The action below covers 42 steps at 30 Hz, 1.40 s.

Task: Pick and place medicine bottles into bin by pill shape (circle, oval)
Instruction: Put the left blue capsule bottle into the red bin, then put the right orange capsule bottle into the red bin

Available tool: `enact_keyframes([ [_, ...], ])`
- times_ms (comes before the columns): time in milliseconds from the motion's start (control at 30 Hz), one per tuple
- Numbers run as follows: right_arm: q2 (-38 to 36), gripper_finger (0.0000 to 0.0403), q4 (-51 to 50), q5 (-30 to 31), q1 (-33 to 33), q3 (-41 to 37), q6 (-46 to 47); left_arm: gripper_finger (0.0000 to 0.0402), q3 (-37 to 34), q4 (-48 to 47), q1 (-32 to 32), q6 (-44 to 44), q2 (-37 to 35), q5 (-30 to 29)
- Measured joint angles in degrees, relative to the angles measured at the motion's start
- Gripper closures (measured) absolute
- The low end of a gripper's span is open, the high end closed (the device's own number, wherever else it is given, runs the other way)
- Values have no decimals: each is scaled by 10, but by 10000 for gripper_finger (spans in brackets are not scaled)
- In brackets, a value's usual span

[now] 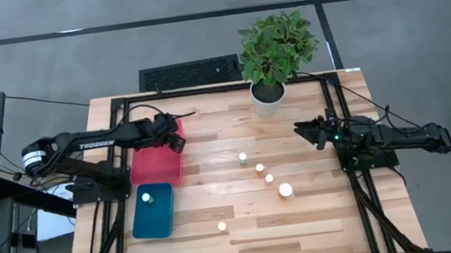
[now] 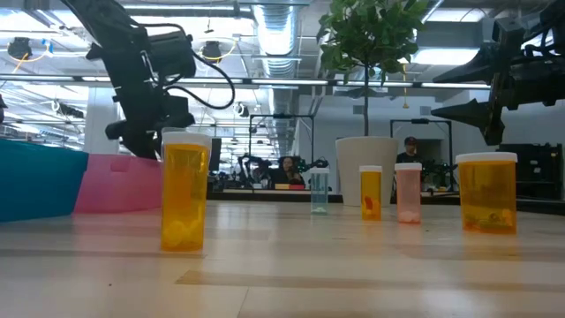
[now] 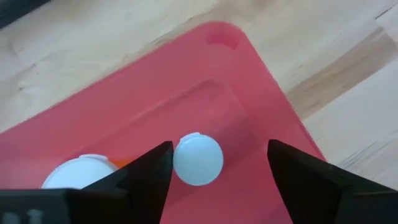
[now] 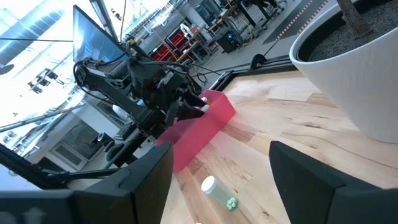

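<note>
While the left gripper (image 1: 177, 136) hangs over the far right corner of the pink bin (image 1: 149, 167) in the high view, the right gripper (image 1: 307, 130) waits near the table's right edge, just beside the white plant pot (image 1: 269, 96). A teal bin (image 1: 152, 216) sits in front of the pink one with one white-capped bottle (image 1: 146, 198) in it. Five more medicine bottles stand on the bare wood: four in a diagonal row (image 1: 259, 169) at mid-table, the largest (image 1: 286, 190) at its near end, and one alone (image 1: 222, 226) near the front.

In the low view an amber bottle (image 2: 185, 190) stands closest, another large amber one (image 2: 486, 192) at the right, and a clear (image 2: 320, 192), a small amber (image 2: 371, 192) and a pink-tinted bottle (image 2: 409, 193) farther back. People sit in the room beyond.

In the left wrist view the fingers (image 3: 146, 180) stand apart, holding nothing, above the pink bin's floor (image 3: 249, 106), where two white caps show: one (image 3: 198, 158) between the fingers, one (image 3: 78, 174) beside it.

In the right wrist view the fingers (image 4: 308, 171) are spread apart and empty, and a clear bottle with green pills (image 4: 219, 191) stands on the wood between them and the pink bin (image 4: 202, 127).
</note>
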Motion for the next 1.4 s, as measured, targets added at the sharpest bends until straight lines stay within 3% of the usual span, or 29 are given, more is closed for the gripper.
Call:
enact_keyframes([
  [300,0,127,0,0,0,0,2,145,5,-17,0,-3,-50,-7],
  [600,0,127,0,0,0,0,6,145,89,-66,-4,26,-94,-13],
  [700,0,127,0,0,0,0,6,145,120,-66,-9,35,-102,28],
  [867,0,127,0,0,0,0,6,145,167,-59,-54,46,-102,150],
  [1000,0,127,0,0,0,0,6,145,174,0,-131,28,-102,187],
  [1200,0,127,0,0,0,0,6,145,175,163,-246,40,-61,88],
  [1400,0,127,0,0,0,0,6,145,176,296,-272,71,24,64],
])
